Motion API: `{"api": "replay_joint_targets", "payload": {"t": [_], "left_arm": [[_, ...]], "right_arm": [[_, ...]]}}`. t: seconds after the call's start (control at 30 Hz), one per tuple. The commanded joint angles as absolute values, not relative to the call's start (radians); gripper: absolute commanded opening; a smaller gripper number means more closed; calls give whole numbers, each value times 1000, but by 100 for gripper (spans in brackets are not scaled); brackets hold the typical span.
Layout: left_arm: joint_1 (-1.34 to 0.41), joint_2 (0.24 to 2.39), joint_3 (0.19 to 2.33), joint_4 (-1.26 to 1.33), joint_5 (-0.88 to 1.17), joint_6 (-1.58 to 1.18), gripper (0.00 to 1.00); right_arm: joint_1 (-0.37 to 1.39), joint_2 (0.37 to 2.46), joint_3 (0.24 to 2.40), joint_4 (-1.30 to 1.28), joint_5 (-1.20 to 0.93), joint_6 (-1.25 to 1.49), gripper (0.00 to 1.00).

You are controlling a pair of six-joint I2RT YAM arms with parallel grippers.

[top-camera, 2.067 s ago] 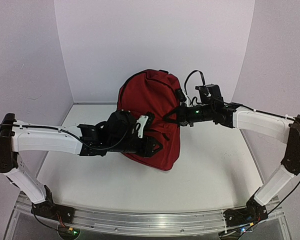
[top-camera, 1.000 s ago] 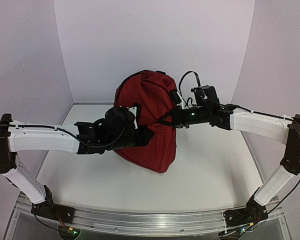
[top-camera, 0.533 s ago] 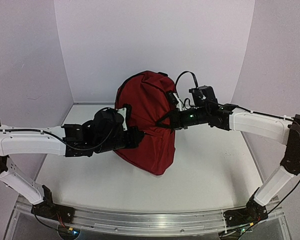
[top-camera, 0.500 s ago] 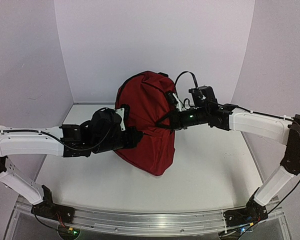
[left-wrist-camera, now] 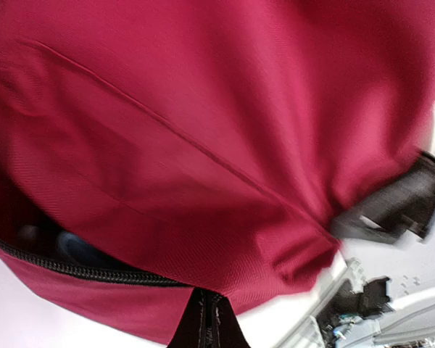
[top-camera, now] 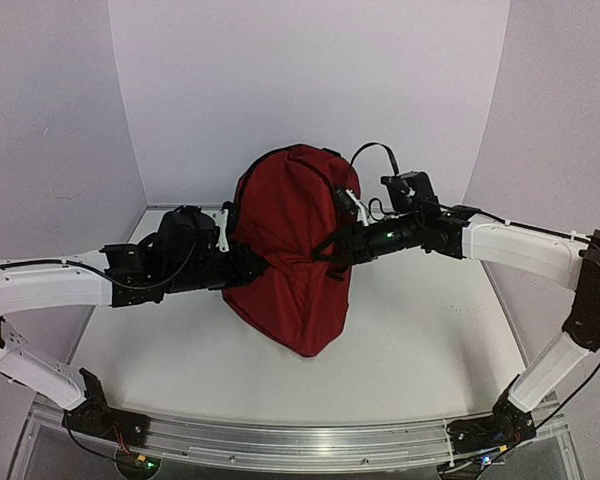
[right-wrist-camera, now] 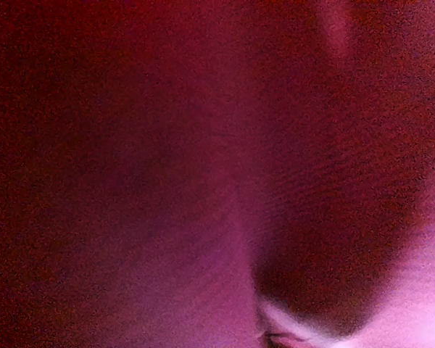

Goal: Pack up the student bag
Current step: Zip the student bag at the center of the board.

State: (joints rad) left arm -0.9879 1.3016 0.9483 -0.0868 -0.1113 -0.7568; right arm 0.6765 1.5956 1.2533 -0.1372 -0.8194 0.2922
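The white table (top-camera: pixel 430 340) is carrying the student bag (top-camera: pixel 290 240). The bag is standing upright at the table's middle, its narrow lower end touching the surface and its rounded top rising in front of the back wall (top-camera: pixel 310 80).

The left gripper (top-camera: pixel 252 268) is reaching in from the left and pressing against the bag's left flank, at about mid-height. In the left wrist view its dark fingers (left-wrist-camera: pixel 192 330) are lying closed together with only a thin seam between them, pinching the red fabric edge just below the black zipper (left-wrist-camera: pixel 72 268). That zipper is gaping a little, showing a dark interior with something bluish inside, too blurred to name.

The right gripper (top-camera: pixel 332 247) is meeting the bag's right flank at about mid-height. Whether it is clenching anything I cannot tell, since blurred red cloth is filling the right wrist view. The bag is sitting between the two grippers, touching both.
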Motion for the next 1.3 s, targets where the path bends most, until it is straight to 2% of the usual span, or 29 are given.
{"api": "replay_joint_targets", "payload": {"t": [0.0,0.07,0.23,0.3,0.37,0.43,0.57,0.6,0.73,0.77,0.9,0.93,0.97,1.0,1.03,1.1,1.27], "left_arm": [[-928,1376,1002,-20,-76,-707,0],[-928,1400,995,37,-48,-725,0],[-928,1392,972,94,-48,-747,0],[-928,1388,974,99,-49,-742,0],[-928,1388,978,97,-44,-738,0],[-928,1386,979,95,-38,-736,0],[-928,1376,975,90,-33,-725,0],[-929,1375,974,91,-34,-721,0],[-924,1377,990,57,-52,-701,0],[-921,1380,997,43,-56,-698,0],[-893,1422,1055,-62,-52,-666,0],[-893,1442,1078,-80,-39,-647,0],[-893,1463,1104,-95,-21,-626,0],[-892,1501,1129,-108,28,-607,0],[-893,1529,1161,-126,77,-583,0],[-893,1587,1212,-159,165,-538,0],[-894,1645,1262,-185,261,-496,0]], "right_arm": [[663,1534,1281,-156,-977,311,74],[686,1528,1271,-156,-973,290,83],[731,1546,1236,-185,-922,219,97],[735,1564,1230,-201,-890,185,97],[736,1584,1233,-214,-832,162,92],[737,1596,1240,-223,-767,140,82],[738,1603,1264,-236,-671,107,54],[739,1605,1270,-240,-665,101,45],[743,1604,1284,-262,-646,78,2],[743,1600,1282,-269,-643,74,0],[738,1561,1224,-296,-663,54,0],[734,1555,1207,-318,-684,39,5],[729,1548,1195,-348,-705,15,14],[727,1545,1188,-422,-712,-57,24],[727,1542,1186,-486,-713,-153,39],[721,1526,1178,-626,-720,-307,52],[716,1425,1158,-771,-699,-413,58]]}}
